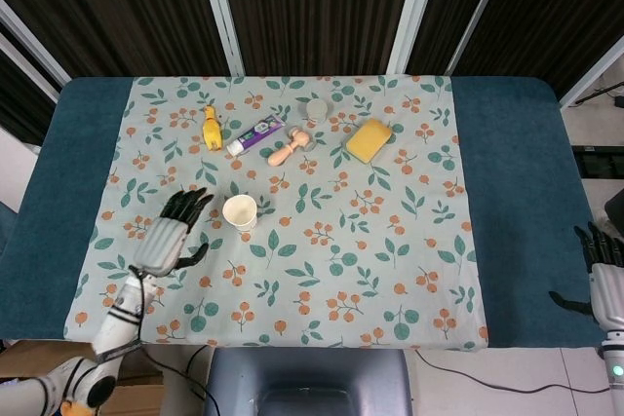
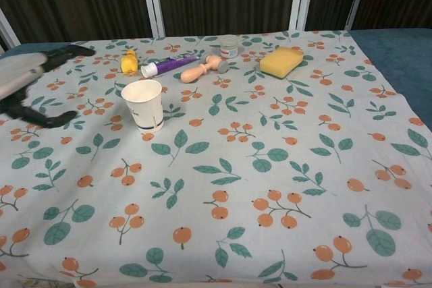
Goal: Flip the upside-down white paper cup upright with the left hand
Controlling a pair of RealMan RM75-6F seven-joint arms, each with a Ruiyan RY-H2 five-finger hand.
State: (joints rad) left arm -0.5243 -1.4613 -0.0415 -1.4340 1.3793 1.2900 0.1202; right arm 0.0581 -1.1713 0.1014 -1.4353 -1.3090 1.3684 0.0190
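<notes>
The white paper cup (image 1: 240, 211) stands upright, mouth up, on the floral tablecloth (image 1: 322, 270); the chest view shows the same cup (image 2: 144, 104) standing free. My left hand (image 1: 168, 238) is to the left of the cup, apart from it, fingers spread and empty. In the chest view this left hand (image 2: 32, 82) is blurred at the left edge. My right hand (image 1: 604, 275) hangs off the table's right edge, fingers apart, holding nothing.
At the back of the cloth lie a yellow toy (image 1: 211, 128), a purple tube (image 1: 255, 133), a wooden pestle (image 1: 289, 147), a small jar (image 1: 317, 107) and a yellow sponge (image 1: 369, 139). Blue table surface (image 1: 517, 202) flanks the cloth.
</notes>
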